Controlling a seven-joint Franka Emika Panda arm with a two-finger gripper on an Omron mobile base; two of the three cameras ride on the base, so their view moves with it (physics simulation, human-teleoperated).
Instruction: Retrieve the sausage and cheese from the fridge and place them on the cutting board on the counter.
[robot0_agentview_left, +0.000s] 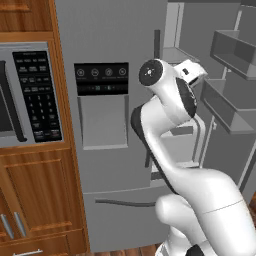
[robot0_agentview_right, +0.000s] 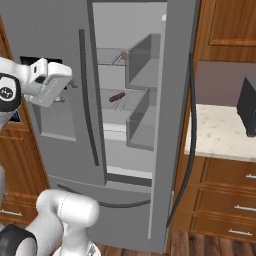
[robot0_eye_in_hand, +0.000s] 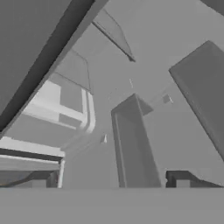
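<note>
1. We see the gripper (robot0_eye_in_hand: 116, 179) spread wide, holding nothing, fingertips (robot0_eye_in_hand: 178, 179) pointed into the open fridge (robot0_agentview_right: 60, 40).
2. Sausage (robot0_agentview_right: 117, 96): dark red, on a mid shelf, ahead of the gripper & well apart.
3. Cheese (robot0_agentview_right: 124, 52): small pale chunk, upper shelf, beyond the gripper.
4. Worktop (robot0_agentview_right: 220, 131) sits past the fridge door (robot0_agentview_right: 175, 100), far side from the gripper.

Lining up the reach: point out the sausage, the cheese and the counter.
sausage (robot0_agentview_right: 117, 96): right base view, middle of its reddish body.
cheese (robot0_agentview_right: 123, 52): right base view, its small pale body.
counter (robot0_agentview_right: 220, 131): right base view, bare stone top.
</note>
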